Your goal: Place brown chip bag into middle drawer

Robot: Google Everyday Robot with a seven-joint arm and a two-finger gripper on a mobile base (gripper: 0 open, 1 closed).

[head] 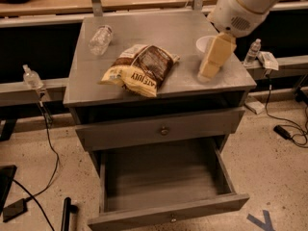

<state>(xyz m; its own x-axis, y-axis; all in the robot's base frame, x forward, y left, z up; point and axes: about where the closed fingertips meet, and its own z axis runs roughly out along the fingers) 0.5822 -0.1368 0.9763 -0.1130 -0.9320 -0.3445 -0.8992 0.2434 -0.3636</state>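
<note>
The brown chip bag (pixel 142 71) lies flat on the grey cabinet top (pixel 159 25), left of centre, dark brown with pale yellow edges. The middle drawer (pixel 168 214) is pulled wide open below and holds nothing. My gripper (pixel 211 66), cream-coloured, hangs from the white arm (pixel 245 4) over the right side of the cabinet top. It is to the right of the bag and apart from it. It hides most of the white bowl (pixel 202 43).
A clear plastic bottle (pixel 100 40) lies at the back left of the cabinet top. The knobbed drawer front (pixel 161 129) above the open drawer is closed. Small bottles stand on the ledges at the left (pixel 31 76) and right (pixel 252 52). Cables (pixel 288 124) run over the floor.
</note>
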